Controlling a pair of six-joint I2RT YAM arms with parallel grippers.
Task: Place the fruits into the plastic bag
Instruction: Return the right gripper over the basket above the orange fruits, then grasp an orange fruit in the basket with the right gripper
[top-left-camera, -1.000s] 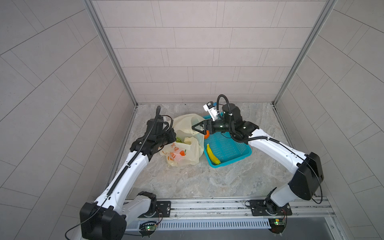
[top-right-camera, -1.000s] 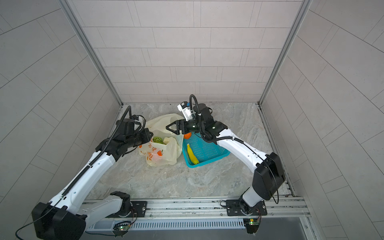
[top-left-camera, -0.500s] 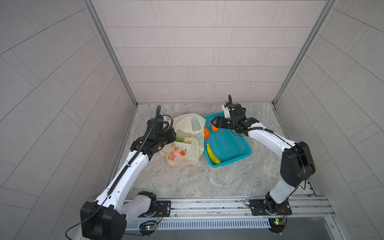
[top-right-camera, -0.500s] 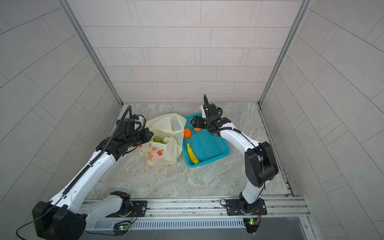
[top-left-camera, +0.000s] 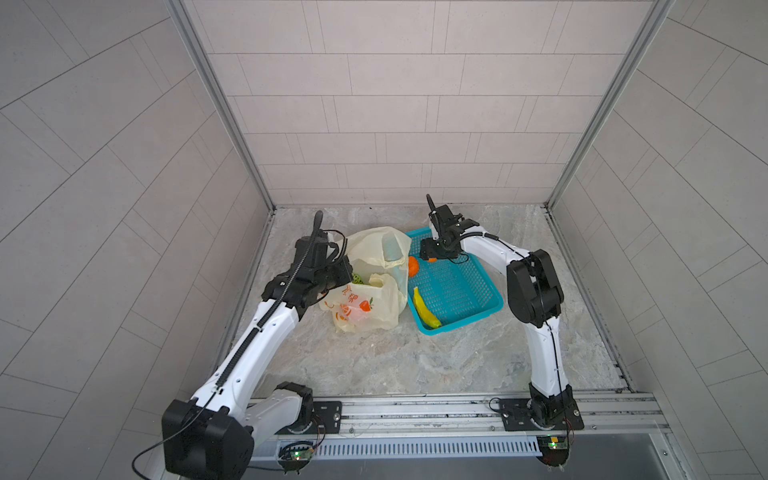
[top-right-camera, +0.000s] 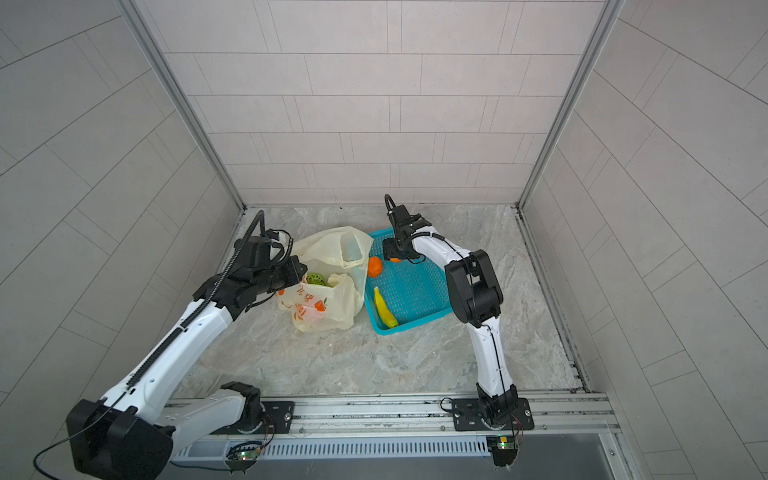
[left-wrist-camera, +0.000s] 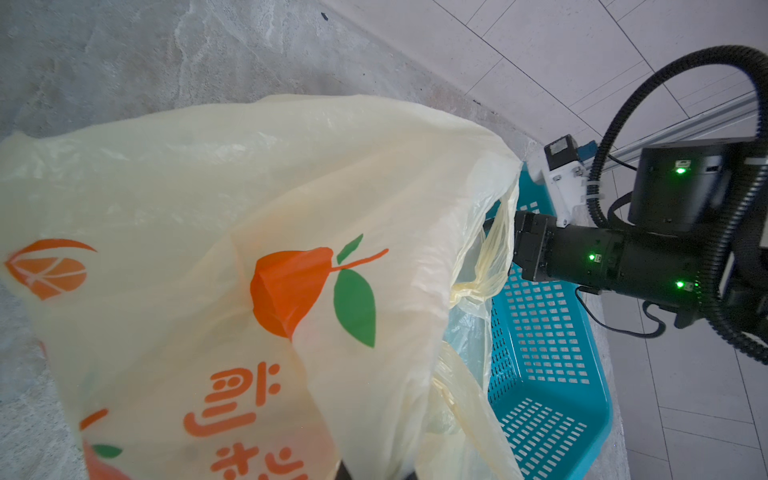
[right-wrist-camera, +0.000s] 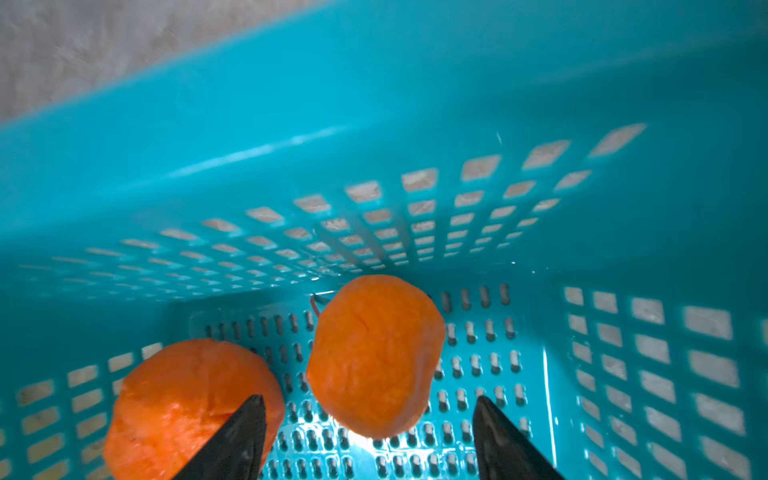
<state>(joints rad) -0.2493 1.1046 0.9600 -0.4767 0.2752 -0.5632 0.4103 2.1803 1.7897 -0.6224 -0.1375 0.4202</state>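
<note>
We found the plastic bag (top-left-camera: 376, 305) slumped on the marbled tabletop (top-left-camera: 395, 365), left of centre. Its mouth faced upward and its right side touched the teal basket (top-left-camera: 469, 318). The left gripper (top-left-camera: 338, 276) met the bag from the left, at the left edge of the mouth. We read its jaws as closed together on the rim of the film, although in the left wrist view the printed plastic bag (left-wrist-camera: 249, 249) filled most of the picture and hid the contact itself. Inside the open mouth we saw a green spiky fruit (top-right-camera: 316, 278), just beside the left gripper (top-right-camera: 293, 270). The right gripper (top-left-camera: 428, 254) was lowered into the far left corner of the teal basket (top-right-camera: 415, 291). In the right wrist view, the jaws of the right gripper (right-wrist-camera: 367, 401) stood well apart. They flanked an orange fruit (right-wrist-camera: 374, 357) that rested on the mesh floor between and just beyond their tips. We could not tell whether either tip touched it. A second orange fruit (right-wrist-camera: 187, 407) lay just beside the first, partly covered by one jaw. In both top views this second orange fruit (top-left-camera: 412, 266) sat against the basket's left wall, next to the bag. A banana (top-left-camera: 426, 309) lay along the same wall toward the near left corner, well apart from both grippers.
</note>
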